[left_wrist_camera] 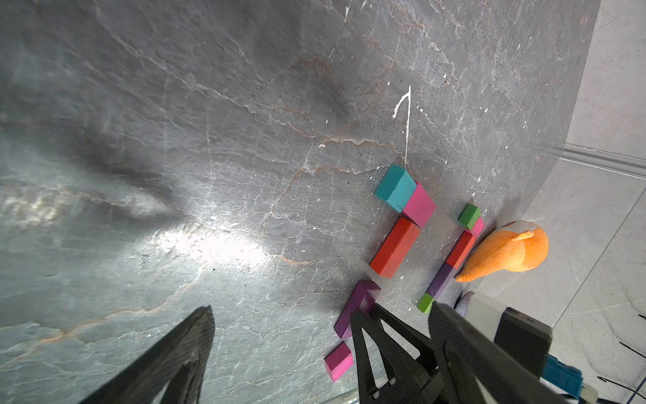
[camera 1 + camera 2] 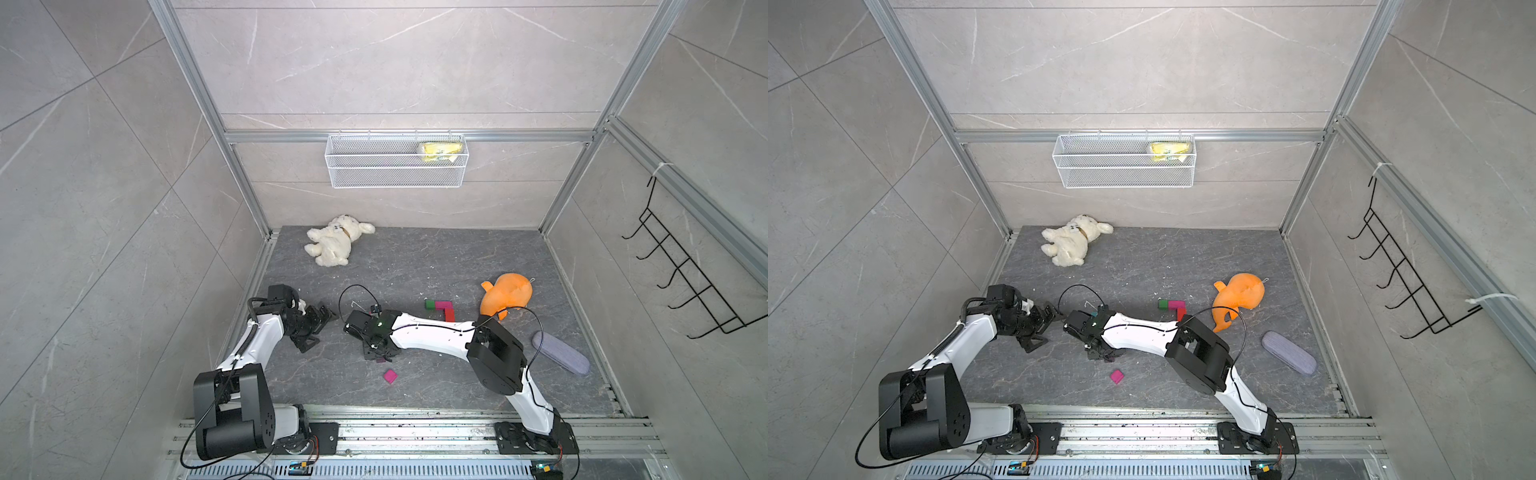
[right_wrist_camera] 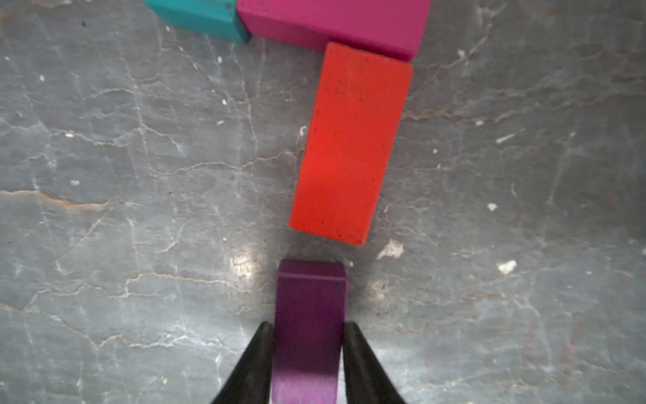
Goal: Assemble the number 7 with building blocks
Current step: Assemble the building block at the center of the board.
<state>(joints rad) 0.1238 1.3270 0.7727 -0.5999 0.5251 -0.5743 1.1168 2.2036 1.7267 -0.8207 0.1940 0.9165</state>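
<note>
Up on the back wall in a top view, a white wire-mesh basket (image 2: 332, 166) holds 1 yellow packet (image 2: 440, 151). Left wrist view: my left gripper (image 1: 281, 311) gapes wide, empty. Right wrist view: my right gripper (image 3: 307, 328) pinches the purple rectangular block (image 3: 309, 297), just short of the red rectangular block (image 3: 349, 143); next, I judge, slide it flush, square.

Matt painted purple block (image 3: 309, 314), matt red block (image 3: 349, 143), veined stone-look table (image 3: 140, 210) faintly glossy, fuzzy orange plush toy (image 1: 507, 252)
</note>
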